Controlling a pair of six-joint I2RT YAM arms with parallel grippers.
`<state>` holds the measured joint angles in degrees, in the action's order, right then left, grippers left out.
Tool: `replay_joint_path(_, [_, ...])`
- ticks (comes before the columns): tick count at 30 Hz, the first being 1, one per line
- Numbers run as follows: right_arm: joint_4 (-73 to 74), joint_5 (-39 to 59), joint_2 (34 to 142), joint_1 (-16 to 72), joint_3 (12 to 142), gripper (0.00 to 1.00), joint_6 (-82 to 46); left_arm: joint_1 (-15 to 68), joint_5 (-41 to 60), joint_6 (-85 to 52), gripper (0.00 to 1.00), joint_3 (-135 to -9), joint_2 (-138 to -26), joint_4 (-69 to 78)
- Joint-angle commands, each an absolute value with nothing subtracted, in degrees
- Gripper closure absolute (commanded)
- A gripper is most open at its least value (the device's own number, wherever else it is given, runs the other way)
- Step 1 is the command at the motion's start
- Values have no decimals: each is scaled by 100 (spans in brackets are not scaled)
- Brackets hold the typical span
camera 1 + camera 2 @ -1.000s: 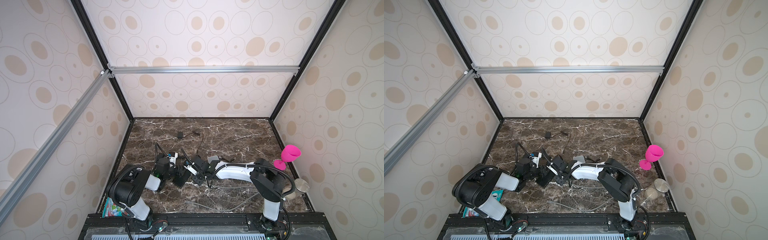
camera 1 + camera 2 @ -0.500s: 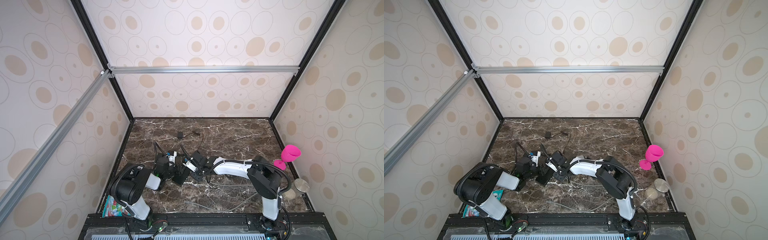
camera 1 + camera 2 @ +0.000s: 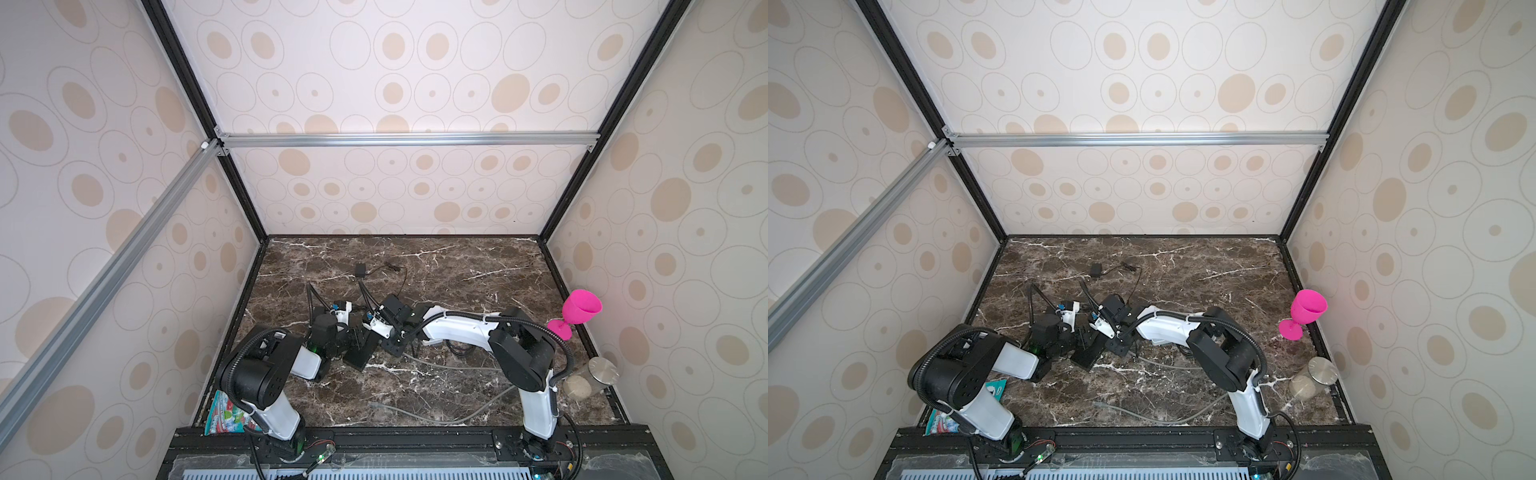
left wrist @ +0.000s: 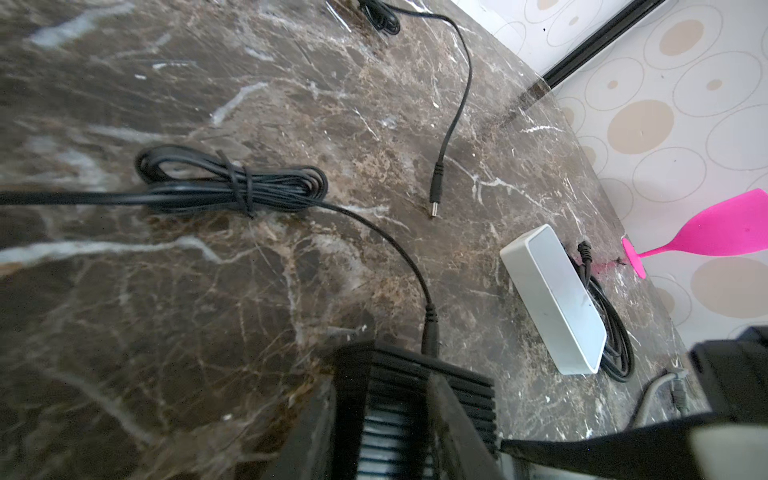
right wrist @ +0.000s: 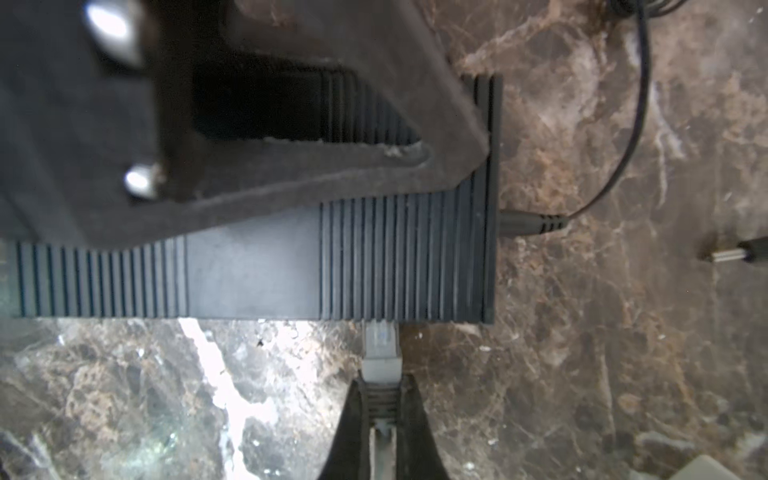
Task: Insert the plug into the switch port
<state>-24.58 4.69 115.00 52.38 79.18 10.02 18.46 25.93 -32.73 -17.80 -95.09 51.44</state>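
The switch (image 5: 374,257) is a black ribbed box lying on the marble near the front left in both top views (image 3: 360,353) (image 3: 1087,354). My left gripper (image 4: 386,424) is shut on the switch (image 4: 395,370), one finger on each side of it. My right gripper (image 5: 380,386) is shut on the grey plug (image 5: 380,353). The plug's clear front end meets the switch's long side. How deep it sits in the port cannot be told. In a top view the right gripper (image 3: 395,347) stands just right of the switch.
A black power lead (image 5: 528,224) is plugged into the switch's end, with its coil (image 4: 232,183) behind. A loose barrel plug (image 4: 434,199), a white box (image 4: 552,299), a pink goblet (image 3: 577,309), an upright jar (image 3: 590,376) and a grey cable (image 3: 436,415) lie around.
My right gripper has shifted a little to the left, toward the switch, with the plug in it. The left gripper has hardly moved.
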Motion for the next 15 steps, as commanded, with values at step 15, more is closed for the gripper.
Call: replay_joint_path(15, [118,1199,11232,5259,7724,100,4111,2092,3280,-3103,65,-1635,-9668,4148])
